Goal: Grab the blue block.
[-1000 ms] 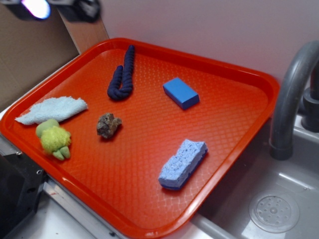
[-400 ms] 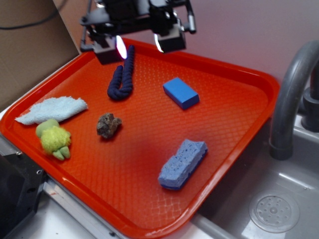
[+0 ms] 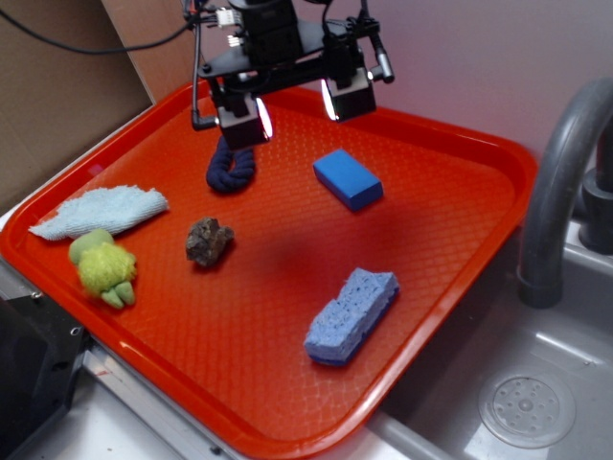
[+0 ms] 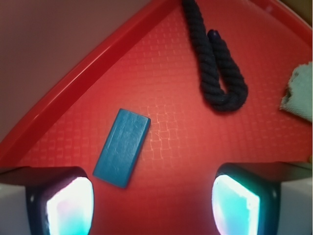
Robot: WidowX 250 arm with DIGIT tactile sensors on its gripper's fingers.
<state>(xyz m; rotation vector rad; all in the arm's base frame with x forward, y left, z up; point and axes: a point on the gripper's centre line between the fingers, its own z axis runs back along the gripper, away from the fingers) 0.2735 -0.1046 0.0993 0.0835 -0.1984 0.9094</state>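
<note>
Two fingers of my gripper (image 3: pixel 296 110) hang spread wide apart above the far part of the orange plastic tray (image 3: pixel 460 240), holding nothing, their glowing pads (image 3: pixel 262 120) pointing down. My arm comes from the top of the exterior view and is cut by the frame edge. The small smooth blue block (image 3: pixel 348 178) lies flat on the tray, to the right of my gripper and a little farther from the camera, not touched.

From the exterior view I see also the dark navy twisted rope (image 3: pixel 232 168) partly hidden under my right finger, a pale porous blue sponge (image 3: pixel 351 314) near the front rim, a brown rough stone (image 3: pixel 208 240), a light blue cloth (image 3: pixel 101 211), a yellow-green soft toy (image 3: pixel 103 268) and a grey faucet (image 3: pixel 560 182) over a sink.

My wrist view shows only the blue block (image 4: pixel 122 147) just beside one lit pad (image 4: pixel 68 208), the folded rope (image 4: pixel 215 68) and a corner of the cloth (image 4: pixel 299 93).
</note>
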